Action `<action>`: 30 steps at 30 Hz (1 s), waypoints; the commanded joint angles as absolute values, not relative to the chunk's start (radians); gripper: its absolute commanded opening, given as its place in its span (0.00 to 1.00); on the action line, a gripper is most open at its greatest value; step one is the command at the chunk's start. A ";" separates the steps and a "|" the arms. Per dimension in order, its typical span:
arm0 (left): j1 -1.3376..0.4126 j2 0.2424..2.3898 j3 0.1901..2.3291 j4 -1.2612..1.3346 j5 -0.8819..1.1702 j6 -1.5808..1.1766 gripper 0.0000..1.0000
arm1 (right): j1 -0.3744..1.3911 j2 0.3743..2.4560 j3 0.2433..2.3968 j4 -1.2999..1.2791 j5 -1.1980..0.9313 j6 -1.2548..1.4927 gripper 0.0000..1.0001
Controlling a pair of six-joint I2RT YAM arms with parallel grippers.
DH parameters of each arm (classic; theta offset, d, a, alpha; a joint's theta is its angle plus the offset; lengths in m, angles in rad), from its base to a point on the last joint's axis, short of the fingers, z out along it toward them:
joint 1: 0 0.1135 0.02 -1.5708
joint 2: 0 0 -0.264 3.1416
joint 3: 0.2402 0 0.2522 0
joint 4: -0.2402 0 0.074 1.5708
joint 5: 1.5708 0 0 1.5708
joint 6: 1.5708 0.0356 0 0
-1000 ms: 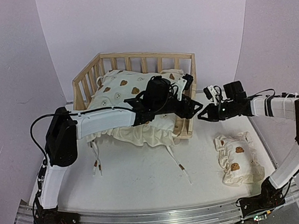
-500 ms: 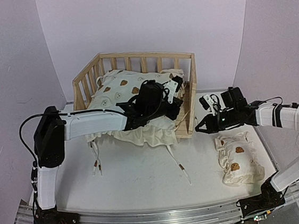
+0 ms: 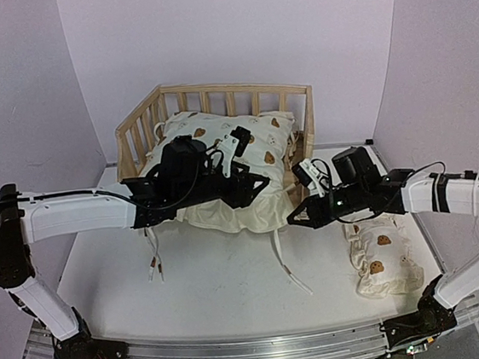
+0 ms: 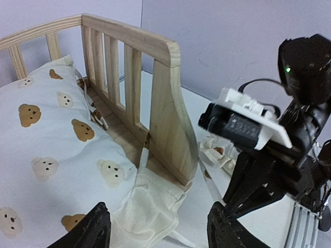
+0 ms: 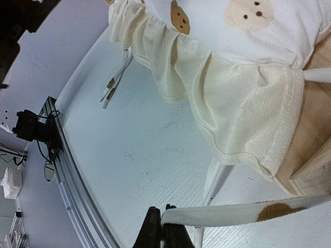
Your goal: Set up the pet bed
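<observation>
The pet bed (image 3: 222, 94) is a pine frame with slatted rails, standing at the back of the table. A cream bear-print cushion (image 3: 219, 147) lies in it, and its front edge hangs over the open side. My left gripper (image 3: 256, 186) hovers open over the cushion's front right corner. In the left wrist view its fingers (image 4: 98, 227) straddle the corner flap (image 4: 150, 206) without touching it, next to the bed's right rail (image 4: 165, 113). My right gripper (image 3: 295, 219) is shut on the end of a cushion tie (image 5: 232, 212) well above the table, in front of the bed's right corner (image 5: 310, 160).
A small bear-print pillow (image 3: 380, 255) lies on the table at the right, under the right arm. Loose cushion ties trail onto the table at the left (image 3: 154, 261) and at the middle (image 3: 287, 269). The table's metal front rail (image 3: 257, 349) runs between the arm bases.
The left arm drew back to the left along the cushion; its gripper is open. The right gripper moved left and nearer, to the bed's front right corner. The cushion's front edge lies smoother.
</observation>
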State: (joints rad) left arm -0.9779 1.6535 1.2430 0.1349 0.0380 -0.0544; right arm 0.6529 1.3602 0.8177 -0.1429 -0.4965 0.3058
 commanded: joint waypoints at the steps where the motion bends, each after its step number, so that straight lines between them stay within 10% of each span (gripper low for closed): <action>1: -0.979 1.635 1.241 0.224 0.098 -0.118 0.64 | 0.688 1.349 0.860 -0.161 -0.404 0.354 0.00; 6: -0.984 1.681 1.263 0.235 0.152 -0.136 0.67 | 0.688 1.280 0.792 -0.364 -0.065 0.390 0.01; 18: -0.988 1.599 1.025 0.382 0.093 -0.184 0.75 | 0.570 1.212 1.031 -0.466 -0.057 0.134 0.98; 22: -0.988 1.525 0.949 0.419 0.092 -0.202 0.75 | 0.338 1.373 1.178 -0.345 -0.491 0.128 0.98; 30: -0.989 1.383 0.821 0.449 0.044 -0.207 0.75 | 0.333 1.541 1.305 -0.207 -0.649 0.072 0.94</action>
State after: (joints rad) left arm -0.9836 1.4635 0.8619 0.3691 0.0868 -0.2008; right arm 0.3122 1.5047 1.2545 -0.3092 -0.4808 0.1207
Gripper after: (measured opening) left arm 0.750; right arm 0.965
